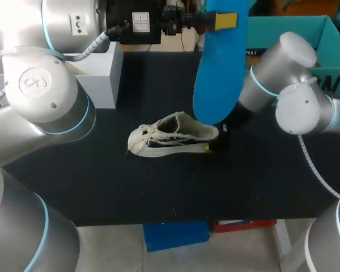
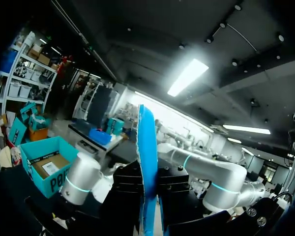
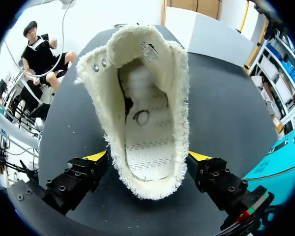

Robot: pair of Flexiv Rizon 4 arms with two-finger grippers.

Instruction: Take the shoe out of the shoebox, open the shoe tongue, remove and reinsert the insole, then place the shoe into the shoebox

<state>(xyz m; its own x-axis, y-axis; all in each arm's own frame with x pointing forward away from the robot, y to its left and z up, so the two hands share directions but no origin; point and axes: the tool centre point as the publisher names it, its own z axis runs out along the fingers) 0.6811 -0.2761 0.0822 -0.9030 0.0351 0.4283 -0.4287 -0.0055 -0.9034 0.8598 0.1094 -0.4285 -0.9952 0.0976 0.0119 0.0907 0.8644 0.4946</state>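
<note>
Blue insole (image 1: 218, 68) hangs clamped in the left fingers (image 1: 225, 20) at 1 o'clock of the shoe (image 1: 173, 136). The right fingers (image 3: 96, 156) pinch its heel on the surface (image 1: 260, 181). Feeding the insole toe-end first should seat it flat.

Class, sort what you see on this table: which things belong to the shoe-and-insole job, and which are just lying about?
Part of the job: shoe; blue insole, held up by the left gripper; teal shoebox; right gripper, clamped on the shoe's heel.

Just lying about: white box.
</note>
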